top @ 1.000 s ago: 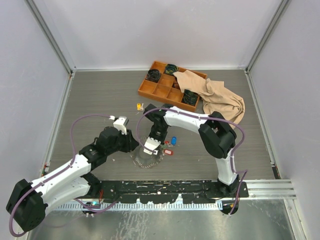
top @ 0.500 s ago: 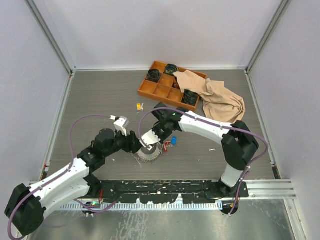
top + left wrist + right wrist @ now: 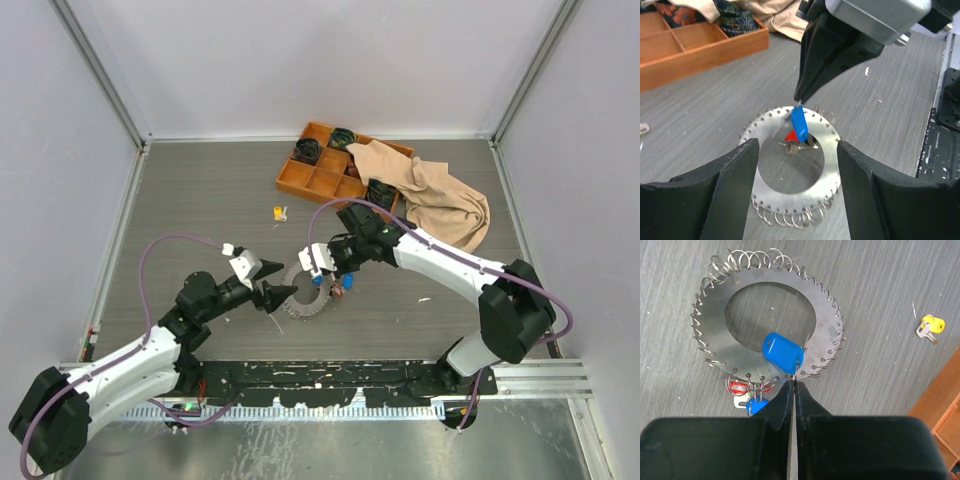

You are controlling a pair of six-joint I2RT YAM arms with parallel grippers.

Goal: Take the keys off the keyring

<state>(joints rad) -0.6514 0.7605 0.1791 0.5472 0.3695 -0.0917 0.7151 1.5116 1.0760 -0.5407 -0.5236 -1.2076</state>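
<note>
The keyring is a flat silver disc with a wide hole and many small wire rings round its rim, hanging from my right gripper off the table; it also shows in the left wrist view and the right wrist view. My right gripper is shut on the small ring of a blue-capped key, held just above the disc's rim. A red key and another blue key still hang on rim rings. My left gripper is open, its jaws on either side of the disc's near edge, touching nothing.
An orange compartment tray stands at the back with a beige cloth draped over its right side. A yellow-capped key lies loose on the table behind the disc, also in the right wrist view.
My right gripper has moved up, with the blue-capped key's ring pinched in it. My left gripper has moved up and opened.
</note>
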